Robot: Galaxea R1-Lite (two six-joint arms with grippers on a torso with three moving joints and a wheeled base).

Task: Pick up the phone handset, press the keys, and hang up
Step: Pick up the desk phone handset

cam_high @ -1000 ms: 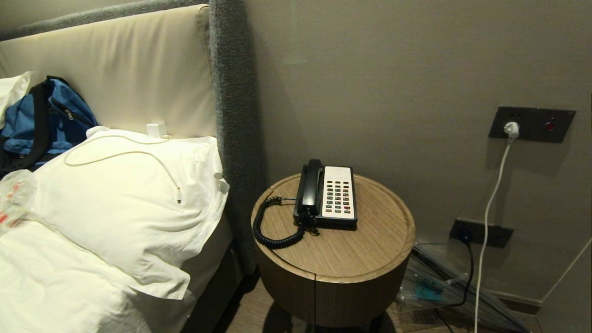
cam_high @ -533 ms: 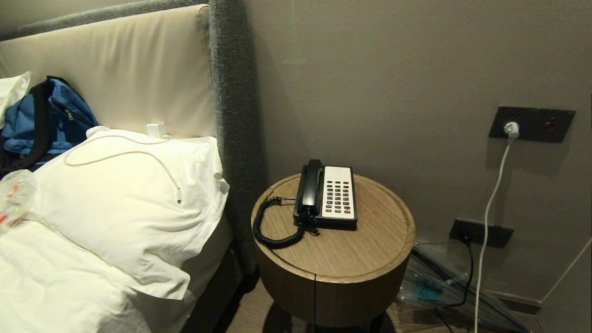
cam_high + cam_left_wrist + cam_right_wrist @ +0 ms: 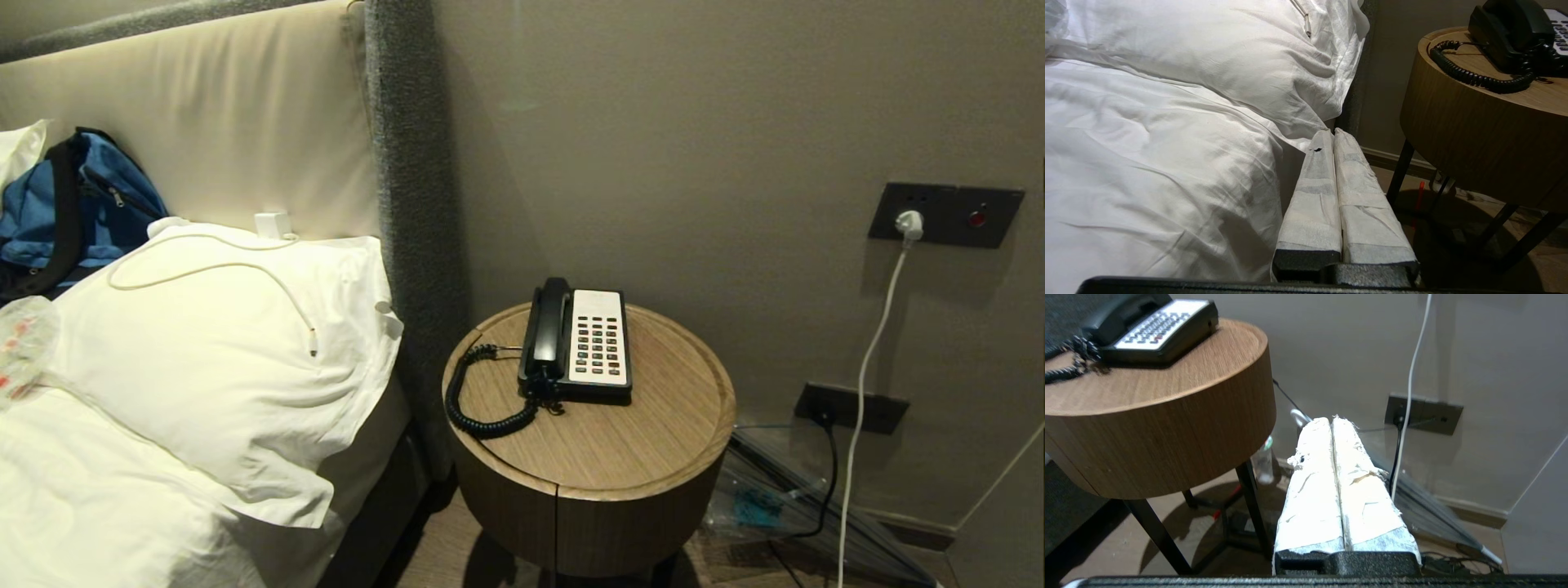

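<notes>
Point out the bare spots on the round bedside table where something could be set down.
The round table is bare across its near half, between the phone base and the front rim, and along its right side. The left is crowded: the coiled cord loops beside the phone handset.

Three cameras: one high on the head, two low on the wrists.

The head view looks forward and down on the round table (image 3: 620, 457) between bed (image 3: 122, 490) and wall. The left wrist view sits above table height, past its end effector (image 3: 1329, 134), facing bed and table edge. The right wrist view, at a similar height, looks past its end effector (image 3: 1331, 421) toward the wall. All three share the table.
</notes>
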